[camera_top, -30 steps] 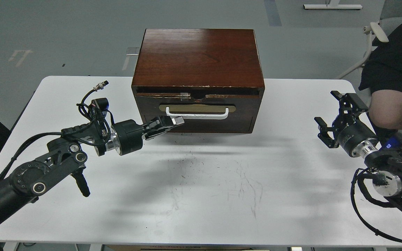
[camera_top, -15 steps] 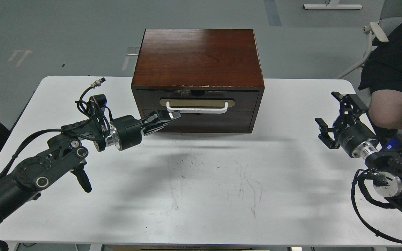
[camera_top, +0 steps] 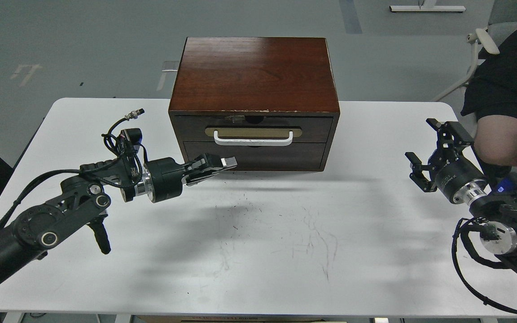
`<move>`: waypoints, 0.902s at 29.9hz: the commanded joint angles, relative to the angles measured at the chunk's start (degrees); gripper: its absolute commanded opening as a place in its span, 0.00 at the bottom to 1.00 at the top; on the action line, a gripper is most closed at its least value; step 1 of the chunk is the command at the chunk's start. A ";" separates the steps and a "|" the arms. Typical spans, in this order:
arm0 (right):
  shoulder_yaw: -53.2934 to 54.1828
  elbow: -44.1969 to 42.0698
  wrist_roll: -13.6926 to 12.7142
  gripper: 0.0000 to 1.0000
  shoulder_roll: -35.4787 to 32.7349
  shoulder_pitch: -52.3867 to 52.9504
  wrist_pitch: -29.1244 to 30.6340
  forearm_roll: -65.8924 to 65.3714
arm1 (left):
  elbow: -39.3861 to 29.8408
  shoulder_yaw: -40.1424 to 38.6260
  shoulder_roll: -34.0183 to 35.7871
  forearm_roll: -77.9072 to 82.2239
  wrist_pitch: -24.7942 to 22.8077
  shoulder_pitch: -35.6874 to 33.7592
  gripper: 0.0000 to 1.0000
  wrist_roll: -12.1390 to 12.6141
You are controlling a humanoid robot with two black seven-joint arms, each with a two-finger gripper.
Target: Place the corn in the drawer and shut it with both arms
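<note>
**Drawer flush, left claw drawn back from the handle**

Since half a second ago the left claw has dropped away from the white handle and now sits lower, in front of the plain lower drawer front, just off the cabinet's left half. A second ago the drawer stood slightly out with a gap showing above it; it now lies flush with the cabinet face, as it did half a second ago. The left claw's fingers are drawn together, with nothing seen between them, pointing right and a little toward the cabinet.

At the far right the right claw hovers over the white surface, well apart from the cabinet, its fingers spread wide and holding nothing. It has hardly shifted.

No corn shows anywhere in view. The surface carries faint dark scuff marks in its middle. A seated person's knee is visible beyond the right edge.
</note>
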 commanded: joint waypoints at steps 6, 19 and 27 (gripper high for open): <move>0.26 -0.09 0.00 1.00 0.00 -0.17 -0.25 0.00 | -8.88 -0.77 8.40 -7.48 -0.44 0.54 0.28 -4.37; 1.40 -0.27 0.00 1.00 0.79 0.09 -0.61 0.09 | -4.59 -4.28 14.48 -42.99 -0.44 3.43 1.00 -4.37; 4.65 -2.11 0.00 1.00 3.16 0.27 -0.61 0.35 | -0.98 -13.86 10.96 -46.34 -0.44 12.83 1.00 -4.37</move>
